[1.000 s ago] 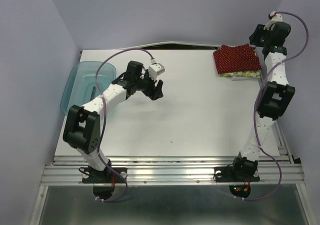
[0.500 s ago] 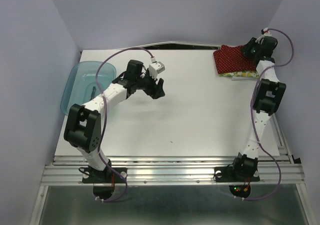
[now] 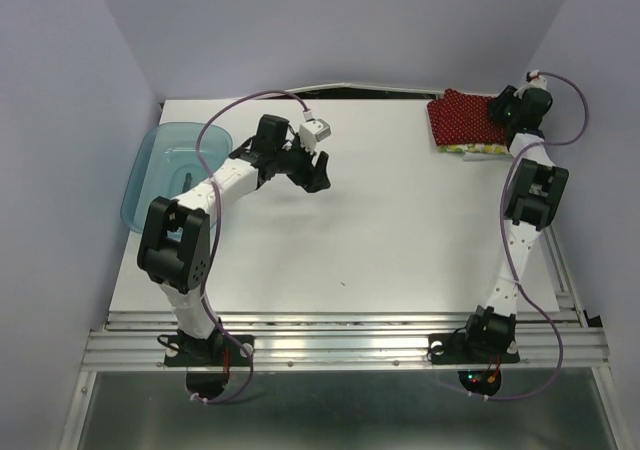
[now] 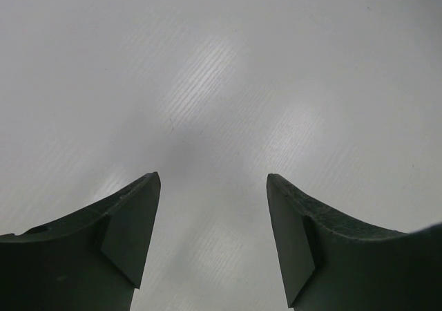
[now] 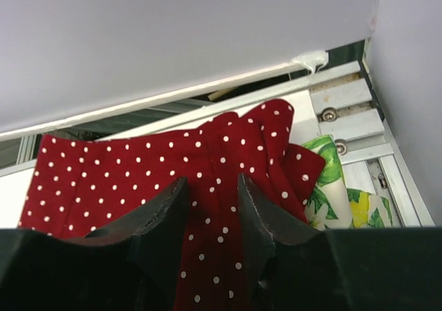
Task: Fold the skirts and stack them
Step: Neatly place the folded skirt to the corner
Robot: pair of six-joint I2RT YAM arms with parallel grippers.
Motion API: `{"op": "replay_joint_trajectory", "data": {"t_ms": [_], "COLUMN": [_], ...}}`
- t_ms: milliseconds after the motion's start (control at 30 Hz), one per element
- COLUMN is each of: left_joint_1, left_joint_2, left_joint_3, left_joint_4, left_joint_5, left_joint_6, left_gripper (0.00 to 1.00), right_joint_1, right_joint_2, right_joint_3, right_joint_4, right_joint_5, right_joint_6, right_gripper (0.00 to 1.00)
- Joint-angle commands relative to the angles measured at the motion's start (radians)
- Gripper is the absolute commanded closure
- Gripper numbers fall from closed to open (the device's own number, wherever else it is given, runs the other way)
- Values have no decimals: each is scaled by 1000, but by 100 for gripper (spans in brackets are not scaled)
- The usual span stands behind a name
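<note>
Two skirts (image 3: 474, 122): red dotted skirt (image 5: 138, 166) lying on fruit-print skirt (image 5: 328, 186).
Left gripper (image 4: 213, 177): hovering wide open.
Right gripper (image 5: 211, 180): standing narrow over red dotted skirt; hold unclear.

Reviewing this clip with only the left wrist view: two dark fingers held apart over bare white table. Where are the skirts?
Observer: Both are at the far right corner of the table, the red dotted skirt lying on top of the fruit-print skirt.
Operator: Is the right arm near them?
Observer: Yes. The right gripper is over the red dotted skirt, jaws a little apart with red cloth showing between them. Whether it grips is unclear.
Operator: Anything beside my arm?
Observer: A translucent blue tray at the table's left edge, to the left of the left gripper.
</note>
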Motion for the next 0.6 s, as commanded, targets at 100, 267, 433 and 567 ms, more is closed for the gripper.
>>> {"op": "replay_joint_trajectory", "data": {"t_ms": [100, 267, 433, 567], "left_joint_1": [15, 61, 104, 131], "left_joint_2": [-21, -52, -110, -150], "left_joint_3": [55, 80, 101, 170], "left_joint_4": [-11, -5, 8, -21], "left_joint_5": [15, 32, 7, -59], "left_joint_6": [2, -24, -32, 8], "left_gripper": [23, 17, 11, 10], "right_joint_1": [-32, -32, -32, -32], "right_joint_2": [-22, -148, -373, -549], "right_joint_3": [-23, -74, -167, -263], "right_joint_4": [106, 101, -56, -237], "right_joint_5": [19, -3, -66, -130], "right_joint_6": [-13, -25, -49, -123], "right_gripper": [52, 10, 0, 0]}}
